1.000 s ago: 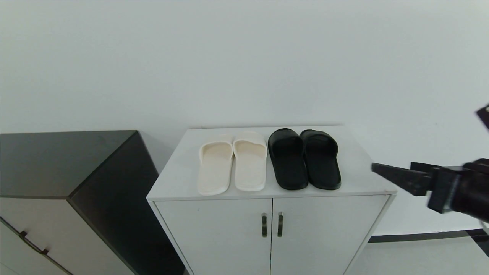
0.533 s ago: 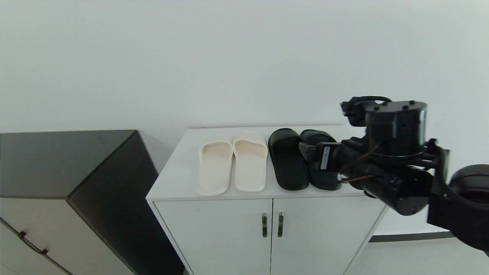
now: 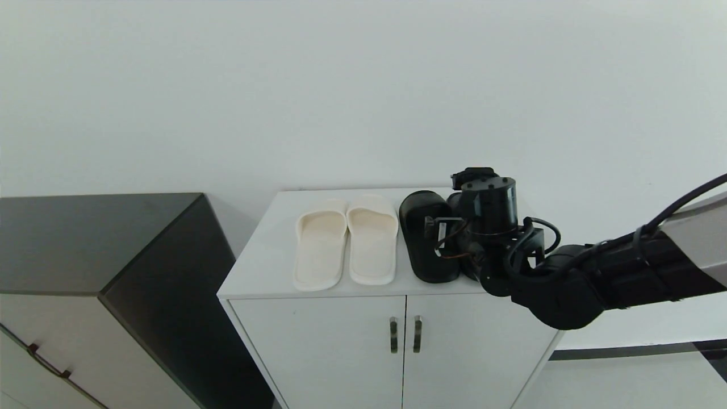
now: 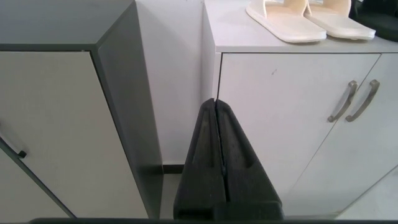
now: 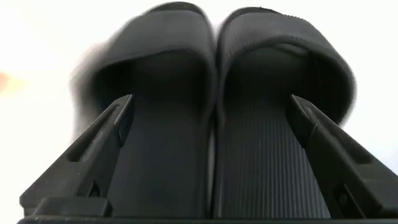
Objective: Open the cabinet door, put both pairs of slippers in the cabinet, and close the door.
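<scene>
Atop smooth white cabinet (image 3: pixel 261 267), right end effector (image 5: pixel 211 106) gapes wide, flanking ribbed black slippers (image 3: pixel 423 244).

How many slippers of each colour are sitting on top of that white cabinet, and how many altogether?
Cream slippers: 2
Black slippers: 2
Total: 4

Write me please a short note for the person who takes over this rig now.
Left gripper: shut, empty, in front of the white cabinet.
Right gripper: open, straddling the black slippers, not yet closed on them.
These and the cream slippers lie side by side on the cabinet top; both doors are shut.
Done: nothing yet.
Left: open a door, put both pairs inside, close it.
</scene>
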